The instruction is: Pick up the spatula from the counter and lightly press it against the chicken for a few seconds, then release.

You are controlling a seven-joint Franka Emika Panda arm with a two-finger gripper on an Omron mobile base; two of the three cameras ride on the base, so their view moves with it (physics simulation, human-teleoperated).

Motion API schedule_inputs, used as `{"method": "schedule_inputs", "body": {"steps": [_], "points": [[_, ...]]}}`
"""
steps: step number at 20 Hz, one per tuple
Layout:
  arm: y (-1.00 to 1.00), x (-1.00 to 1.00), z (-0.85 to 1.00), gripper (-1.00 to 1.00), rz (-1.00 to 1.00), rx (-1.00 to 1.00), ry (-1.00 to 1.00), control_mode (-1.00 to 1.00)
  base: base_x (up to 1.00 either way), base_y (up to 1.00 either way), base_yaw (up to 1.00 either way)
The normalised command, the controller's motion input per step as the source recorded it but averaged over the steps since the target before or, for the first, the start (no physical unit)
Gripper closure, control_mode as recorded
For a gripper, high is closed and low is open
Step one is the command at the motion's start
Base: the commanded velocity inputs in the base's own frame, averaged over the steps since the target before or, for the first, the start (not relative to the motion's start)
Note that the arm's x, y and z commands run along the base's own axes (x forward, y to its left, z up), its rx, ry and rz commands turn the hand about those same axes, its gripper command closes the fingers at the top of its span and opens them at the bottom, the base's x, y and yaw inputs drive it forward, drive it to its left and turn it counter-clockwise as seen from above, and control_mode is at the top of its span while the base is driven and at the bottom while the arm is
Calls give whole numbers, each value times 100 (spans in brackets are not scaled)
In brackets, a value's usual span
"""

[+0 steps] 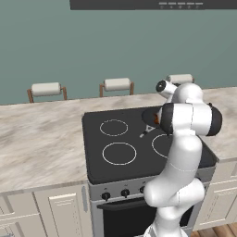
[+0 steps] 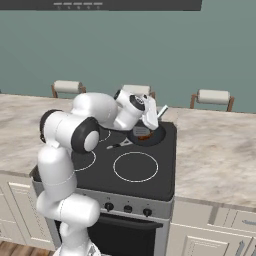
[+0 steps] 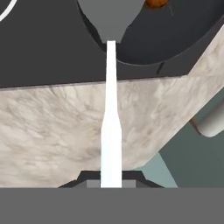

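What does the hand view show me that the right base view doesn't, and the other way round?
Hand view: the spatula close up, white handle clamped in the shut gripper, grey blade reaching over the pan rim, chicken at the frame's top edge; whether they touch is cut off. Right base view: the whole arm bent over the stove, its front knobs, three stools behind the counter. Both: spatula, pan, chicken, stove top, marble counter.
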Motion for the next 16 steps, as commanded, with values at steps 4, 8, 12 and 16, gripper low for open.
{"method": "schedule_inputs", "body": {"steps": [4,8,12,16], "points": [[0,6,-13,100,0,0,1,-100,0,0,0],[0,11,-8,100,0,0,0,-100,0,0,0],[-4,14,-4,100,0,0,0,-100,0,0,0],[-7,17,-3,100,0,0,0,-100,0,0,0]]}}
